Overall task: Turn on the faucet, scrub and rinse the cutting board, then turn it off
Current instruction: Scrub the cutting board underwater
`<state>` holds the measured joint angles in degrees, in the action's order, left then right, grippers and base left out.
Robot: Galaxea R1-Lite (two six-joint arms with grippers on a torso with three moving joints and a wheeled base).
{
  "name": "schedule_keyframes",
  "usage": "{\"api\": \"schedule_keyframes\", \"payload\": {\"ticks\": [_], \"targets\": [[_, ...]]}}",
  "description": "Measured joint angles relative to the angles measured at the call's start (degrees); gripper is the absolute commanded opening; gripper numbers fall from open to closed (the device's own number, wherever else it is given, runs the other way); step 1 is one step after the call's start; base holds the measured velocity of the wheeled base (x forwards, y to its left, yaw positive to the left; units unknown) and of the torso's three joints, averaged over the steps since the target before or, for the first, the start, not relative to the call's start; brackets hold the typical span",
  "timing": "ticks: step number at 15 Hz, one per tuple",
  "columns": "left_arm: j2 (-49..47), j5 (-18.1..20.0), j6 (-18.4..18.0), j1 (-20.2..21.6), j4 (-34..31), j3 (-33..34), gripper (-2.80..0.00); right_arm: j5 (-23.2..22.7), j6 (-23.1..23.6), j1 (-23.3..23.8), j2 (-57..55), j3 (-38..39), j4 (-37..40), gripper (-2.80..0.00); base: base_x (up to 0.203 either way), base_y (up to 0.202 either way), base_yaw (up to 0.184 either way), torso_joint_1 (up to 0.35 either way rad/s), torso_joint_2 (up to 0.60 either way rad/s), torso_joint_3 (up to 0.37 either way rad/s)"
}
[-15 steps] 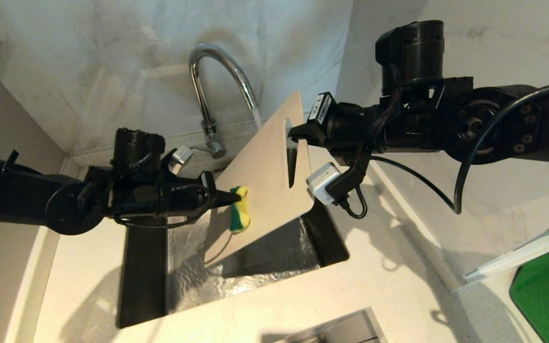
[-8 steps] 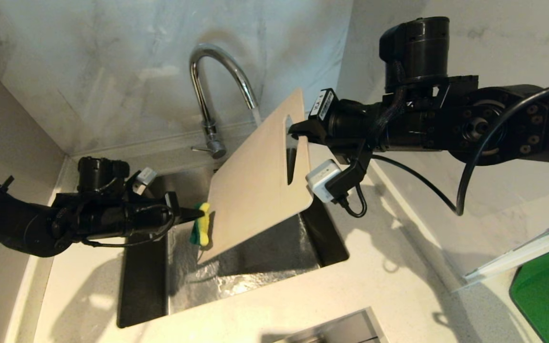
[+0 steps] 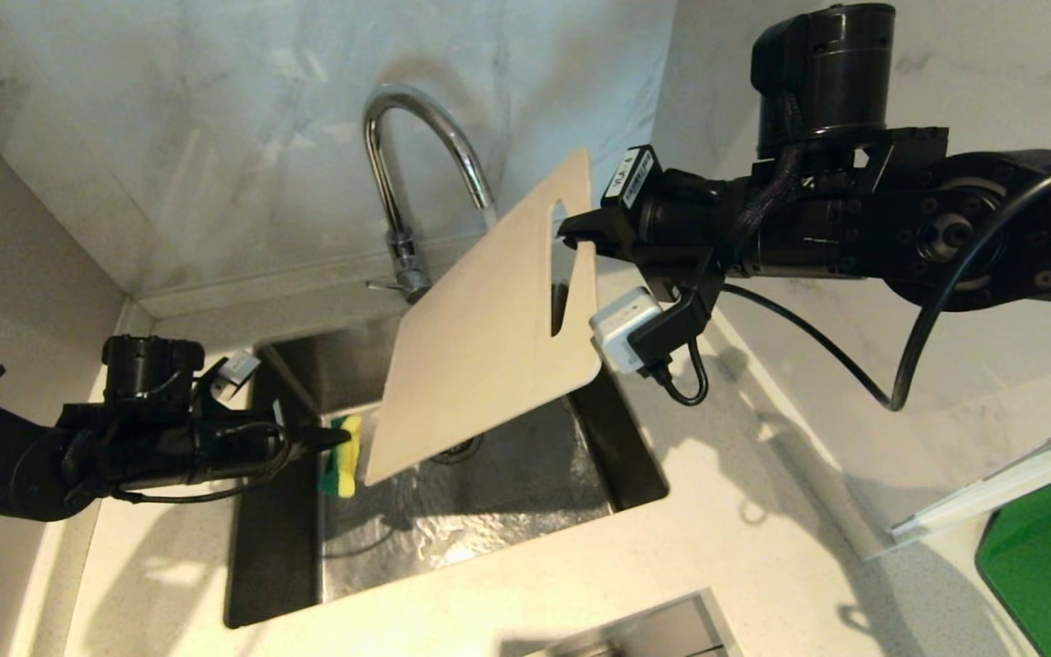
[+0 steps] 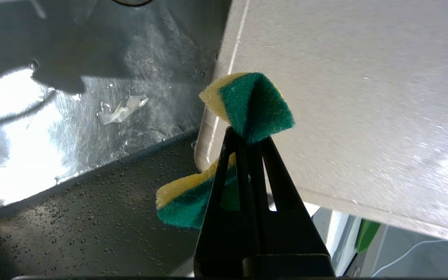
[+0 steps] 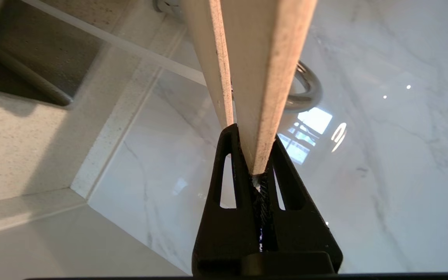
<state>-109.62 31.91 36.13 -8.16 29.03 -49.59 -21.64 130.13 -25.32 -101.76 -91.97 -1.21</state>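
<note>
The cream-white cutting board hangs tilted over the sink, slot end up. My right gripper is shut on its edge beside the handle slot, and the board's edge is clamped between the fingers in the right wrist view. The chrome gooseneck faucet stands behind the board, its spout end visible just left of the board's upper edge. My left gripper is shut on a yellow-and-green sponge, pinched in the middle, just off the board's lower left corner and apart from it.
The steel sink is wet, with a dark side wall on its left. A marble wall rises close behind. A bright green board lies at the right edge. Pale counter surrounds the sink.
My left arm has drawn the sponge off the board's face, down and to the left past its lower corner. The right gripper has lifted the board slightly.
</note>
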Motion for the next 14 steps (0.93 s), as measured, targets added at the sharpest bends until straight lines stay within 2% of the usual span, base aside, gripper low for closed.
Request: {"api": "schedule_keyframes", "payload": {"ticks": [3,6,10,14], "targets": [[0.5,0.0,0.1,-0.6,0.1,0.1,-2.8,-0.1,0.0,0.6,1.1,1.6,-0.1,-2.8,0.0,0.0,0.0,0.0,0.0,0.0],[0.9,-0.9,0.2,-4.1,0.0,-1.4,-2.8,0.0,0.0,0.8,1.8,2.7,-0.1,-2.8,0.0,0.0,0.0,0.0,0.0,0.0],[1.2,-6.5,0.4,-11.2,-1.6,-6.5,-2.8,0.0,0.0,0.8,2.1,3.0,-0.1,-2.8,0.0,0.0,0.0,0.0,0.0,0.0],[1.6,-7.5,2.9,-16.0,-6.0,-11.9,-2.8,0.0,0.0,0.8,2.2,2.9,-0.2,-2.8,0.0,0.0,0.0,0.0,0.0,0.0]]}}
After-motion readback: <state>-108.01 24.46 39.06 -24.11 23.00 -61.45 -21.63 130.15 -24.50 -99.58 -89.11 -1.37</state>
